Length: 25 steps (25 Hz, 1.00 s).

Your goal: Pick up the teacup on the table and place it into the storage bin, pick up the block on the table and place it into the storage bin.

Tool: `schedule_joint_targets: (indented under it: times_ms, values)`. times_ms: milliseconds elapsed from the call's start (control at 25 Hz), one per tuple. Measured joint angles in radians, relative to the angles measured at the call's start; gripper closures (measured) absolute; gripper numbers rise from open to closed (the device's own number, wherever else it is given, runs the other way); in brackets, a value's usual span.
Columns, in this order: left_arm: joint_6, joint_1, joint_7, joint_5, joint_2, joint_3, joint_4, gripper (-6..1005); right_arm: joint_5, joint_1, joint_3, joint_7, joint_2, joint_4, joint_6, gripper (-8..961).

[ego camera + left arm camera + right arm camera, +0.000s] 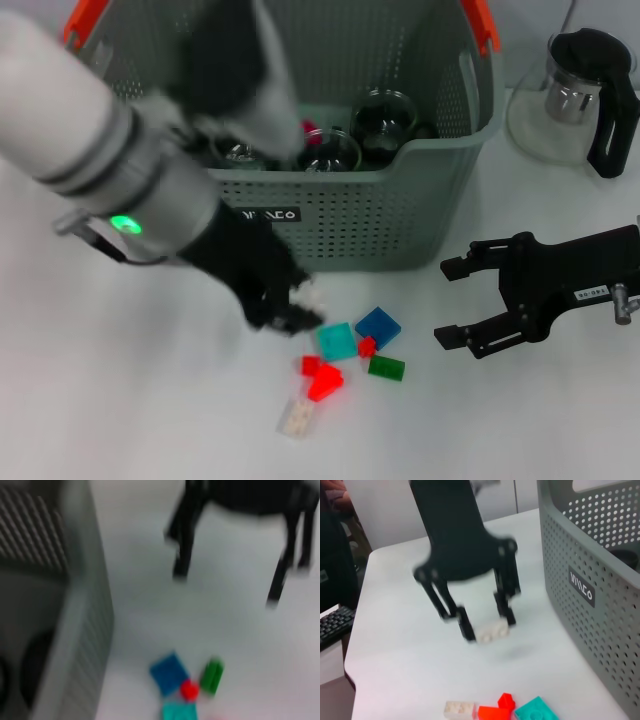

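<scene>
Head view: the left gripper (290, 310) hangs just before the bin (350, 230), a grey-green perforated basket with orange handle ends and a black label; glass cups (385, 115) lie inside; loose blocks (345, 365) lie just beyond its tips; the right gripper (455, 300) rests well apart, fingers spread, empty.

Left wrist view: the bin wall (85, 625) stands beside a blue block (167, 672), a green one (212, 676) and a teal one (179, 711).

Right wrist view: the left gripper (487, 625) is closed on a white block (491, 630), clear of the table (400, 650), near the bin (590, 590).
</scene>
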Motion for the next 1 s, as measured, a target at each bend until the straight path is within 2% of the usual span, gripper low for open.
schedule_joint_targets:
  times_ms: [200,360,520,720,840,920,1000]
  values:
    - [0.048,0.011,0.000,-0.237,0.003,-0.268,0.064,563,-0.001,0.000,-0.002,-0.001,0.000,0.000,-0.001,12]
    - [-0.020,-0.030,-0.003,-0.321,0.007,-0.393,0.043,557,-0.001,0.002,-0.007,-0.001,0.003,0.003,-0.003,11]
    - [-0.159,-0.104,-0.025,-0.292,0.023,-0.413,-0.053,552,-0.001,0.008,-0.008,-0.001,0.013,0.008,-0.003,12]
    - [-0.339,-0.215,-0.049,-0.230,0.080,-0.405,-0.284,545,-0.001,0.014,-0.009,-0.001,0.024,0.004,-0.003,12]
    - [-0.403,-0.261,-0.049,-0.218,0.105,-0.396,-0.384,540,-0.001,0.023,-0.010,-0.001,0.026,0.009,-0.003,11]
    - [-0.444,-0.282,-0.055,-0.191,0.109,-0.390,-0.415,538,-0.002,0.028,-0.010,-0.001,0.027,0.009,-0.003,11]
    - [-0.477,-0.290,-0.068,-0.158,0.104,-0.385,-0.419,535,-0.002,0.030,-0.010,-0.001,0.027,0.009,-0.003,11]
